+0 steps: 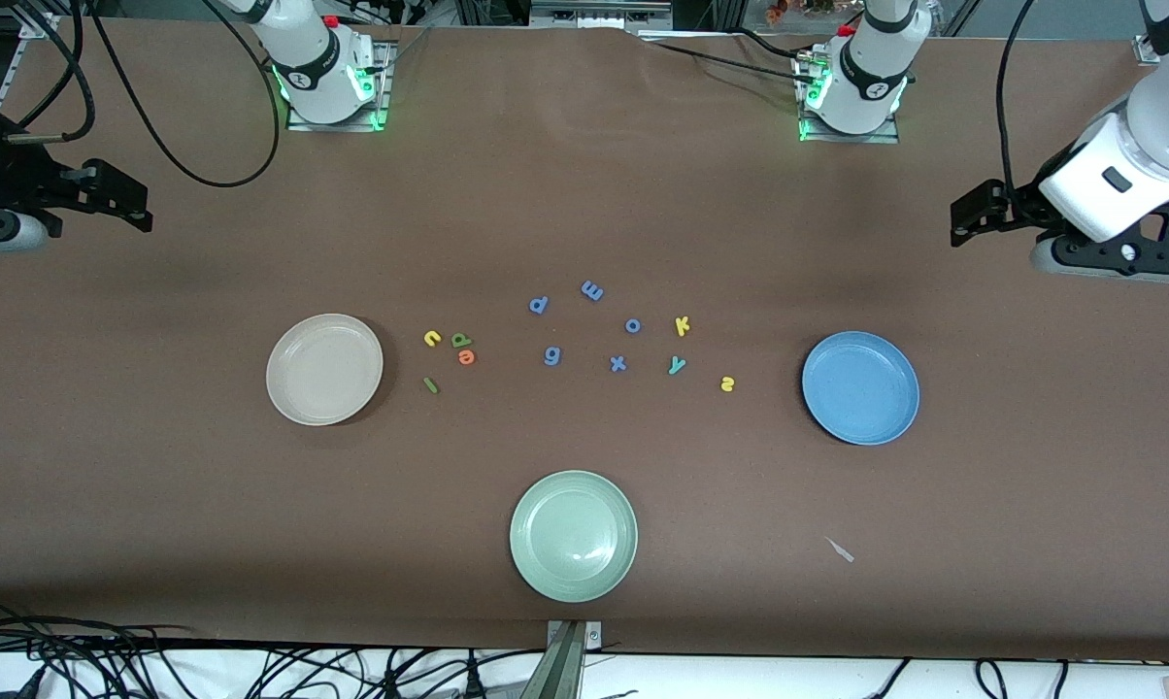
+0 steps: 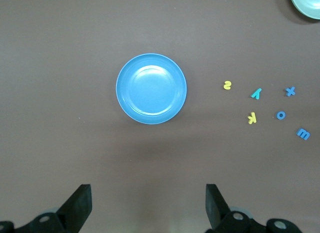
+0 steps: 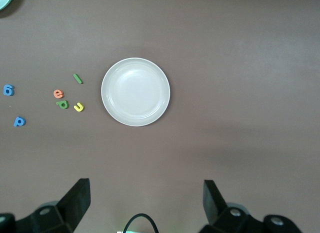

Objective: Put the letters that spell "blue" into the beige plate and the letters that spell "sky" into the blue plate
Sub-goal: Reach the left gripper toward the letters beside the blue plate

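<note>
Three round shallow plates on the brown worktop [image 1: 584,194], all the same size: beige plate [image 1: 324,369] toward the right arm's end, blue plate [image 1: 860,387] toward the left arm's end, pale green plate [image 1: 573,536] nearest the front camera, between them. All three hold nothing. Twelve tiny foam letters lie flat between the beige and blue plates. Four sit in a tight cluster just beside the beige plate: yellow u [image 1: 432,338], green b [image 1: 461,340], orange e [image 1: 466,357] touching or nearly touching the b, thin dark-green l [image 1: 431,385] a bit nearer the front camera, tilted. Three sit toward the blue plate, spread apart: yellow k [image 1: 683,325], teal y [image 1: 677,365], yellow s [image 1: 727,384] closest to the blue plate. Five blue-purple letters [image 1: 592,290] are scattered in the middle between the two groups. A small pale scrap [image 1: 841,550] lies nearer the front camera than the blue plate. Left hand [image 2: 148,205] hangs above the worktop near the blue plate, fingers wide, holding nothing. Right hand [image 3: 146,203] hangs above the worktop near the beige plate, fingers wide, holding nothing. The right arm waits at its end of the worktop; the left arm is moving.
</note>
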